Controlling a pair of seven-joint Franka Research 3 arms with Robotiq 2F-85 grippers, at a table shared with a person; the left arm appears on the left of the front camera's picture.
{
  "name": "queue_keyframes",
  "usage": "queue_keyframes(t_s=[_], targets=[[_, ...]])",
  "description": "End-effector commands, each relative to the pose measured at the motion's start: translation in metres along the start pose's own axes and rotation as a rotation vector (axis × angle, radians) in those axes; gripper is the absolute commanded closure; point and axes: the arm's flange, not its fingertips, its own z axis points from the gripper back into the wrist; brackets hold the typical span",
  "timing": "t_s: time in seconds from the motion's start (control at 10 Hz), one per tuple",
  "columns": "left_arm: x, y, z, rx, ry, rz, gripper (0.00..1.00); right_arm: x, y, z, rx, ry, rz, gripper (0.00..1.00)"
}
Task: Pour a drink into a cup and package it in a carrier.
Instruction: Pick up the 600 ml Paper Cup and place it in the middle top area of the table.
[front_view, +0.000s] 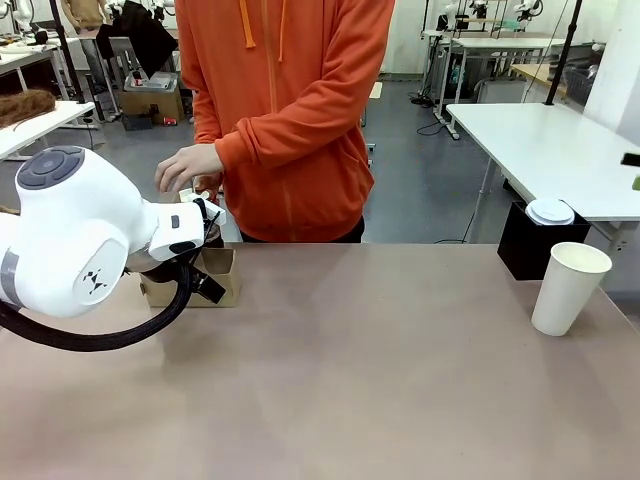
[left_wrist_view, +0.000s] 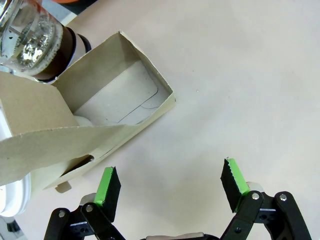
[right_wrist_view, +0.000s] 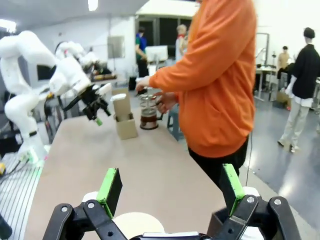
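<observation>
- Both sets of jaws stand wide open and empty. The left gripper (left_wrist_view: 171, 186) hovers just beside the cardboard carrier (left_wrist_view: 125, 95). The right gripper (right_wrist_view: 170, 192) is moving near the white paper cup (front_view: 569, 287), which stands uncovered at the right of the table (front_view: 380, 380), well apart from the carrier.
- The person's hand (front_view: 187, 166) is at the glass jug (right_wrist_view: 148, 111) behind the carrier, so pouring looks to be the step in hand. The cup is best gripped lightly on its wall and kept upright, so the thin paper does not buckle.
- From the front, the left arm hides the jug and much of the carrier. How full the jug is cannot be read. In the right wrist view the cup is cut off at the bottom edge.
</observation>
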Motion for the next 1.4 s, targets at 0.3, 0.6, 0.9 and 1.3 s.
queue_keyframes(t_s=[0.3,0.6,0.9,1.3], targets=[[0.000,0.000,0.000,-0.001,-0.001,0.000,0.00,-0.096,0.005,0.055,-0.108,-0.194,0.142,0.00],[0.000,0.000,0.000,-0.001,-0.001,0.000,0.00,-0.138,0.018,0.060,-0.077,-0.137,0.163,0.00],[0.000,0.000,0.000,-0.001,-0.001,0.000,0.00,-0.163,0.026,0.054,-0.012,-0.047,0.097,0.00],[0.000,0.000,0.000,-0.001,-0.001,0.000,0.00,-0.186,0.038,0.027,0.048,0.017,0.024,0.00]])
